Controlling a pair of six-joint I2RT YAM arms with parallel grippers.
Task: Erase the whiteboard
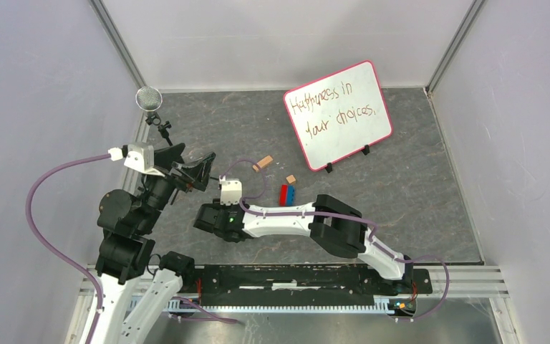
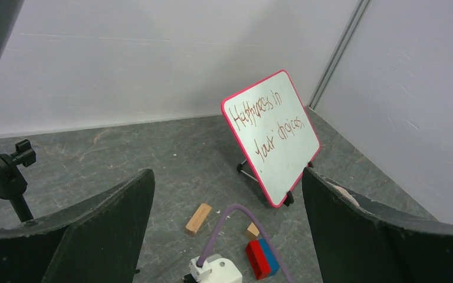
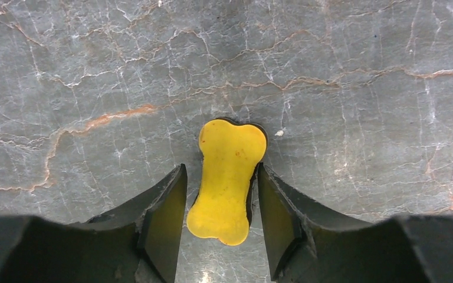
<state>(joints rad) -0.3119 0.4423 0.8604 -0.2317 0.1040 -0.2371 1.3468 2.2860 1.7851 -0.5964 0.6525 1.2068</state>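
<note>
The whiteboard (image 1: 338, 115) stands tilted on small black feet at the back right, with a red-pink frame and dark handwriting across it. It also shows in the left wrist view (image 2: 271, 132). My left gripper (image 1: 190, 163) is open and empty, held above the table and facing the board from well short of it (image 2: 227, 174). My right gripper (image 1: 208, 218) points down at the table in the middle front. In the right wrist view its fingers (image 3: 221, 168) stand open on either side of a yellow bone-shaped piece (image 3: 231, 141) lying flat, with a small gap on the left side.
A long wooden block (image 1: 262, 163), a small wooden block (image 1: 291, 179) and a red-and-blue block (image 1: 287, 194) lie between the arms and the board. A microphone on a stand (image 1: 150, 99) is at the back left. Enclosure walls close in three sides.
</note>
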